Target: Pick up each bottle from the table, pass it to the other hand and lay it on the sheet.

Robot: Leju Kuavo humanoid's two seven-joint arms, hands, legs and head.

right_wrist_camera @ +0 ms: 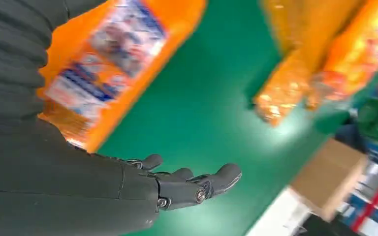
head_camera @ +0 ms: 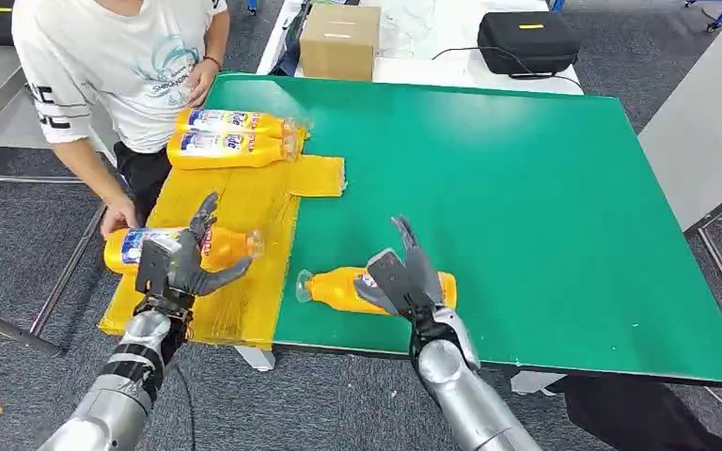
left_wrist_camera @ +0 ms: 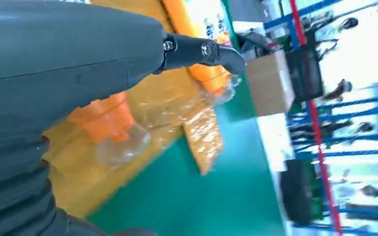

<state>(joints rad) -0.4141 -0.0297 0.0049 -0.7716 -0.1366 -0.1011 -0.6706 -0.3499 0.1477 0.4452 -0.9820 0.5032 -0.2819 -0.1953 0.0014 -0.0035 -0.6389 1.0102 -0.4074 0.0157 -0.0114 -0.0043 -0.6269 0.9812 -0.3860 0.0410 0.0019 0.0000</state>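
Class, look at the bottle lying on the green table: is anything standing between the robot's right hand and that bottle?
Nothing visible does. The right hand hovers open directly over the bottle on the green table.

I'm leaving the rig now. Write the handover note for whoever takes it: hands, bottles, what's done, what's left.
Left hand: above the yellow sheet, fingers spread well above the near orange bottle lying there; it is not gripping.
Right hand: open, over the orange bottle on the green table, not gripping.
Done: two orange bottles lie side by side at the sheet's far end; the near one makes three.
Left: pick up the table bottle, pass it over, lay it on the sheet.
A person stands at the sheet's far corner, one hand near the near bottle.
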